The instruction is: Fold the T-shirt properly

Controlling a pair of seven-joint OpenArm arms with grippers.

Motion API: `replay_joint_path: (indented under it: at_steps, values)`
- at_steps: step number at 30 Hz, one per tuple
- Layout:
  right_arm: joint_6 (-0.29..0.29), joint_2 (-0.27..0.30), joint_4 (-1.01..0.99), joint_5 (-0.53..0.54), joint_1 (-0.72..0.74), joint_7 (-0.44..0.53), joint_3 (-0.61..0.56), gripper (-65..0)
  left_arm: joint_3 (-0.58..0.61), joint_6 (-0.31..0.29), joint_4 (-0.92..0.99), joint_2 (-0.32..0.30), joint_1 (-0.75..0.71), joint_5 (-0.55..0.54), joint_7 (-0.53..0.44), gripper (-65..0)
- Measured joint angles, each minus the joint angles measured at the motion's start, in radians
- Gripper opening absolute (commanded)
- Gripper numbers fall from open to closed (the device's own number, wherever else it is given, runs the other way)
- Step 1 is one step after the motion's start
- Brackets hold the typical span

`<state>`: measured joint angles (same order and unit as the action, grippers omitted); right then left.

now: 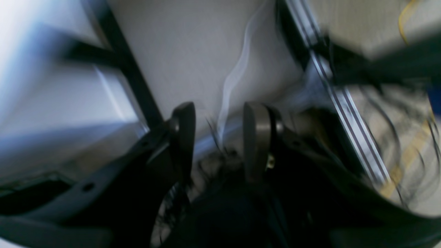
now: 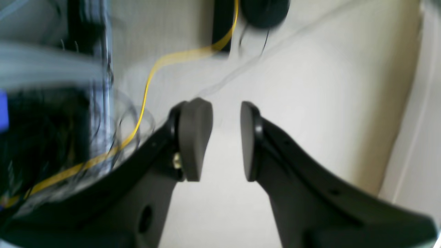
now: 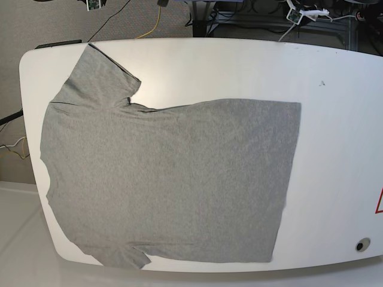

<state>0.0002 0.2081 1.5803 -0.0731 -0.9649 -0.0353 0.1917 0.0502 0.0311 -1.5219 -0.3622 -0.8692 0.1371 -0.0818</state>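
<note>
Closest to the lens in the left wrist view, the left gripper [image 1: 218,137] shows two dark fingers standing apart with nothing between them; behind them everything is smeared by blur, a pale surface and a black frame bar [image 1: 131,69] can be made out. Over on the other arm, the right gripper [image 2: 225,137] looks the same: grey pads [image 2: 193,137] parted, a clear gap, nothing pinched. Beyond it lies a pale floor with a yellow cable [image 2: 151,79] curling past dark, blurred wiring.

From the base view, only the ends of both arms show at the top edge of the picture. Spread flat on the white table [image 3: 335,119] lies the T-shirt [image 3: 173,179], heather grey and plain, its collar end toward the table's left edge and its straight hem toward the middle right. One sleeve [image 3: 102,75] points to the far left corner; the other sleeve [image 3: 119,256] sits at the near edge, slightly over the rim. Soft wrinkles run below the far sleeve. A small round hole [image 3: 362,245] shows in the table's near right corner.
</note>
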Motion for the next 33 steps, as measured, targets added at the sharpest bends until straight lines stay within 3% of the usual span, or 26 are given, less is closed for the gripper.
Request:
replay_joint_path:
  at_steps: [7, 12, 14, 22, 24, 25, 27, 33]
  values:
    - [0.011, -0.016, 0.073, 0.003, -0.013, -0.024, 0.036, -47.4, -0.014, 0.003, -0.151, -0.021, -0.029, -0.185, 0.041, -43.9]
    - [0.004, -0.013, 0.132, 0.003, -0.039, -0.035, 0.061, -46.9, -0.027, -0.009, -0.256, -0.026, -0.059, -0.201, 0.06, -43.0]
    - [0.023, -0.011, 0.192, 0.004, -0.05, -0.093, 0.093, -46.9, -0.046, -0.027, -0.299, -0.024, -0.064, -0.159, 0.079, -42.9]
    - [0.014, 0.037, 0.317, 0.003, -0.058, -0.108, 0.124, -46.3, -0.072, -0.033, -0.383, -0.024, -0.079, -0.003, 0.097, -41.9]
    - [0.027, 0.058, 0.364, 0.004, -0.08, -0.167, 0.125, -46.3, -0.093, -0.052, -0.442, -0.018, -0.108, 0.143, 0.129, -41.8]
    - [0.028, 0.066, 0.385, 0.003, -0.097, -0.178, 0.125, -46.2, -0.101, -0.05, -0.471, -0.017, -0.124, 0.165, 0.109, -41.7]
    - [0.026, 0.08, 0.425, -0.005, -0.116, -0.134, 0.129, -46.1, -0.115, -0.031, -0.505, -0.019, -0.14, 0.173, 0.08, -41.6]
    - [0.027, 0.102, 0.48, -0.045, -0.103, -0.158, 0.127, -46.4, -0.121, -0.04, -0.565, -0.018, -0.134, 0.237, 0.107, -41.3]
